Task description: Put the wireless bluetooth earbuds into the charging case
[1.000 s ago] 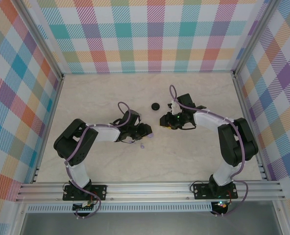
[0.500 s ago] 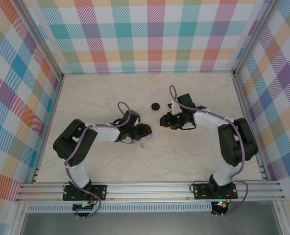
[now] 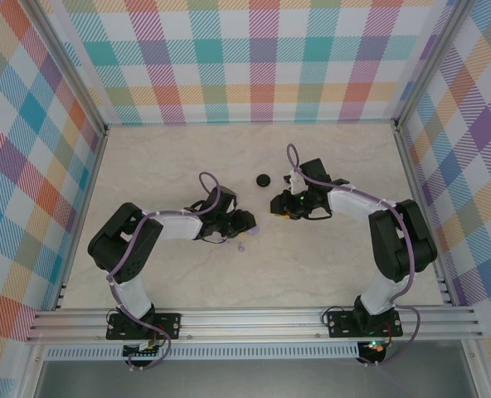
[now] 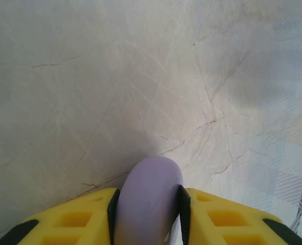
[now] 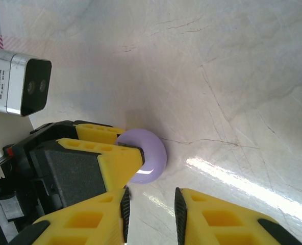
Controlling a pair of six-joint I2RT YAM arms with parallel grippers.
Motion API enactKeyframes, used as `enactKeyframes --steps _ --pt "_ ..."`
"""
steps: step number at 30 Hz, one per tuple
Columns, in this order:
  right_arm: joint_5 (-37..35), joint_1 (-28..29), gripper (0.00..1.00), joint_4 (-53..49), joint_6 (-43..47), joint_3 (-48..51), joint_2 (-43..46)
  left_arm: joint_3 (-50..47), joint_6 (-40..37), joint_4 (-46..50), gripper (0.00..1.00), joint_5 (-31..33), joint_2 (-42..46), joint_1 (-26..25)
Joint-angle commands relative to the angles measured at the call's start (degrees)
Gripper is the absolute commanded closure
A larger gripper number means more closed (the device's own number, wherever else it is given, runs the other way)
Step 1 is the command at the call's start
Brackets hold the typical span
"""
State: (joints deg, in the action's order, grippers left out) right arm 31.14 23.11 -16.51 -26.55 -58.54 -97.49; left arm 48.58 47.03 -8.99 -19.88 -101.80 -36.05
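Observation:
My left gripper (image 4: 148, 196) is shut on a round lavender charging case (image 4: 150, 189), held on edge between its yellow fingers just above the marble table. In the top view this left gripper (image 3: 247, 220) sits mid-table. One tiny lavender earbud (image 3: 241, 246) lies on the table just in front of it. My right gripper (image 3: 275, 204) faces the left one from the right. In the right wrist view my right gripper (image 5: 150, 204) is open by a narrow gap with only table between its pads. The lavender case (image 5: 152, 155) is just beyond its tips.
A small round black case (image 3: 263, 179) lies on the table behind the two grippers. The left wrist's camera box (image 5: 21, 84) shows beside the left fingers (image 5: 105, 148). Checked walls and metal rails (image 3: 254, 319) close in the table.
The left arm's elbow has eased slightly to the left, its gripper still on the lavender case. The right arm, the earbud and the black case have not moved.

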Motion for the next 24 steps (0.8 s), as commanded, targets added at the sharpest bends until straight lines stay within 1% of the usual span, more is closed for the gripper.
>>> enactKeyframes --steps 1,2,4,7,12,15,20,24 --pt "1.73 -0.05 0.68 -0.18 1.15 0.80 -0.29 0.76 -0.60 1.38 0.71 0.72 1.99 0.42" --pt "1.74 -0.03 0.68 -0.08 1.14 0.89 -0.32 0.73 -0.57 1.36 0.76 0.72 2.05 0.41" --pt "1.91 -0.08 0.68 0.09 1.14 0.97 -0.14 0.80 -0.61 1.23 0.81 0.55 2.37 0.39" --pt "1.91 -0.06 0.68 0.36 1.21 1.24 0.48 0.78 -0.50 0.36 0.86 -0.10 3.13 0.40" --pt "1.99 -0.15 0.68 2.36 0.71 2.62 3.35 0.68 -0.22 -2.03 0.87 -1.50 4.66 0.62" --pt "2.91 -0.58 0.66 4.09 0.79 4.07 6.52 0.58 0.07 -5.07 0.88 -3.30 5.62 1.31" --pt "10.20 -3.34 0.61 10.58 1.00 8.19 12.81 0.85 -0.80 -12.30 0.90 -8.85 7.54 3.50" --pt "13.94 -4.56 0.59 11.81 2.27 9.23 17.55 2.93 -4.22 -14.37 0.90 -14.45 9.68 3.97"
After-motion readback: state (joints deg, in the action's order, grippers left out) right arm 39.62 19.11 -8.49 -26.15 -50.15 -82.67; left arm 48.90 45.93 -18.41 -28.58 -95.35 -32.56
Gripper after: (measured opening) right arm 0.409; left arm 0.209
